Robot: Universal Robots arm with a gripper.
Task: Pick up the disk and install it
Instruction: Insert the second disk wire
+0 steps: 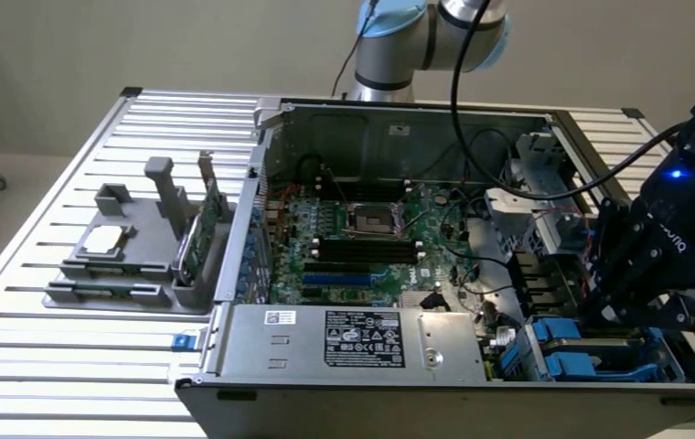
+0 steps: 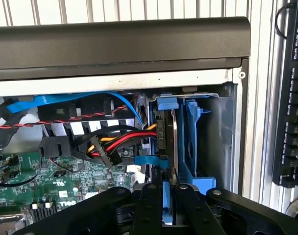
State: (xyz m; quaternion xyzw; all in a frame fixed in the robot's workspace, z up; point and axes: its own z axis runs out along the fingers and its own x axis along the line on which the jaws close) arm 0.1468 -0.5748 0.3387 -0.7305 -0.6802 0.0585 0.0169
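Note:
The disk (image 2: 162, 131) stands on edge in the blue drive bay (image 2: 195, 142) at the corner of the open computer case (image 1: 360, 402). It shows as a thin dark-and-silver slab with a blue carrier frame along its edges. My gripper (image 2: 167, 190) reaches down onto its near edge, and the black fingers (image 2: 151, 198) are shut on the disk. In the exterior view my gripper (image 1: 622, 315) hangs over the blue bay (image 1: 567, 352) at the case's near corner on the exterior view's right. The lower part of the disk is hidden inside the bay.
Red, yellow, black and blue cables (image 2: 110, 144) run right beside the bay. The motherboard (image 1: 360, 238) and the grey power supply (image 1: 347, 338) fill the case. A grey fixture (image 1: 128, 261) with a chip and a green card sits at the exterior view's left. A black keyboard (image 2: 291, 98) lies outside the case.

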